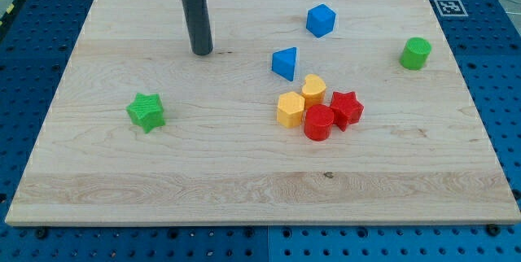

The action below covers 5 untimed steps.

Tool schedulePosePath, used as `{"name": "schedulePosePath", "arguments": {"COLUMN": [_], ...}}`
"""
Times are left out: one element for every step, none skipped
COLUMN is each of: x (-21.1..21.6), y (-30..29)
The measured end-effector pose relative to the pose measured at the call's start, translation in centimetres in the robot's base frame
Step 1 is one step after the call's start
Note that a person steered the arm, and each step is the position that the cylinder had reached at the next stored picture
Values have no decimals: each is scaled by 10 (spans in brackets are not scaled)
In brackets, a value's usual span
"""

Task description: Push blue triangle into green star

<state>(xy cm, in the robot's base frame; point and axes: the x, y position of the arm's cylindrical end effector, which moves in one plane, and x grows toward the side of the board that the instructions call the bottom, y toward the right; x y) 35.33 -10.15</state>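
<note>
Wooden board [98,189]: my tip [202,52] well left of blue triangle [285,63], above green star [146,111].

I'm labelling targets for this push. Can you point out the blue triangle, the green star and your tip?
blue triangle [284,63]: camera view, front face.
green star [146,111]: camera view, top face.
my tip [202,52]: camera view, rod's lower end, left of the triangle.

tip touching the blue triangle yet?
Apart. The camera view shows bare board between my tip and the blue triangle, which lies to the tip's right in the view.
</note>
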Motion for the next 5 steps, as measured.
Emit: {"name": "schedulePosePath", "arguments": {"x": [-11,-15,-15,-16,-17], "y": [11,17,17,17,17]}}
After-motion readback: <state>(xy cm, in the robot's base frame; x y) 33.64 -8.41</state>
